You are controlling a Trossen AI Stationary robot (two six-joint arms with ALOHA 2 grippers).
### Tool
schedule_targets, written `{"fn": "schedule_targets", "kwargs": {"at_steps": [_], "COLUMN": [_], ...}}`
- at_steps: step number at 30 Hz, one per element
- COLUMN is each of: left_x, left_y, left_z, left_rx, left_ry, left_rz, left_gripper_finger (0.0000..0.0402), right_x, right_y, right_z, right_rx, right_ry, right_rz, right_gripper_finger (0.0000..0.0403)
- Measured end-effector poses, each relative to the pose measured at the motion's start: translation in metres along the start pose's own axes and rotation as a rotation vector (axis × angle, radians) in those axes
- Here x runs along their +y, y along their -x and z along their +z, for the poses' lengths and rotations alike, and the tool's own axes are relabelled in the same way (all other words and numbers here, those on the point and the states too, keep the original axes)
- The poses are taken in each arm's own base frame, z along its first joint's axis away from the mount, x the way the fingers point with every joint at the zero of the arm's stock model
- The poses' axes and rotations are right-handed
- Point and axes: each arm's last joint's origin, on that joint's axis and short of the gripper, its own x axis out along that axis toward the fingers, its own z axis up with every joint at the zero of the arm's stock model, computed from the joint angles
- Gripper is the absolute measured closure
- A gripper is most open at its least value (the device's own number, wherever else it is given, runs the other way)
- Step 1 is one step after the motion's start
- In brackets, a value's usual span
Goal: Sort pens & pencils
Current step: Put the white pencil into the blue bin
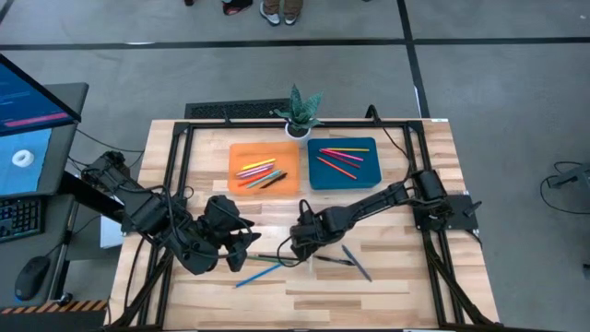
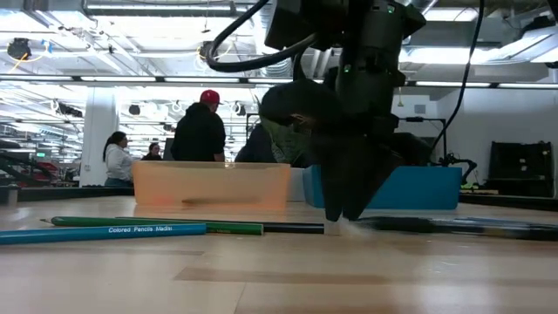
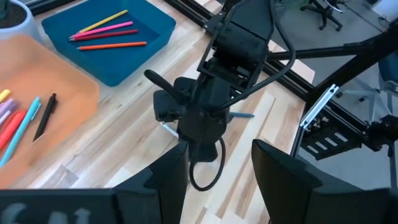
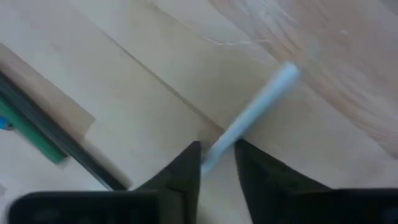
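Now right pincer (image 4: 217, 163) closing on white pen (image 4: 261, 112) (tabletop)

Two trays (image 1: 265, 169) sit side by side at the table's (image 1: 406, 277) far edge, each holding pens (image 1: 258, 172), a plant (image 1: 299, 112) behind them. Loose pens (image 1: 261, 273) lie nearer on the table, between both grippers.

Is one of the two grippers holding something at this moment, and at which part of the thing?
Not yet: the right gripper is closing its fingers around one end of a white pen lying on the table. The left gripper is open and empty.
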Motion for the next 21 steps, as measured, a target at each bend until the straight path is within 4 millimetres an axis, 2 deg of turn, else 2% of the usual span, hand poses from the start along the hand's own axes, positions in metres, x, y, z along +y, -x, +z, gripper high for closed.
{"fn": "schedule_targets", "kwargs": {"at_steps": [7, 14, 21], "left_x": [0.0, 0.0, 0.0], "left_y": [0.0, 0.0, 0.0], "left_z": [0.0, 0.0, 0.0], "left_rx": [-0.001, -0.001, -0.001], "left_ry": [0.0, -0.003, -0.013], "left_rz": [0.0, 0.001, 0.004], "left_gripper_finger": [0.0235, 0.0235, 0.0235], "right_x": [-0.002, -0.004, -0.005], "right_y": [0.001, 0.002, 0.025], "right_z": [-0.001, 0.004, 0.006], "right_rx": [0.012, 0.021, -0.036], "right_ry": [0.045, 0.129, 0.194], "right_rz": [-0.011, -0.008, 0.002], "right_gripper_finger": [0.0386, 0.0392, 0.0399]}}
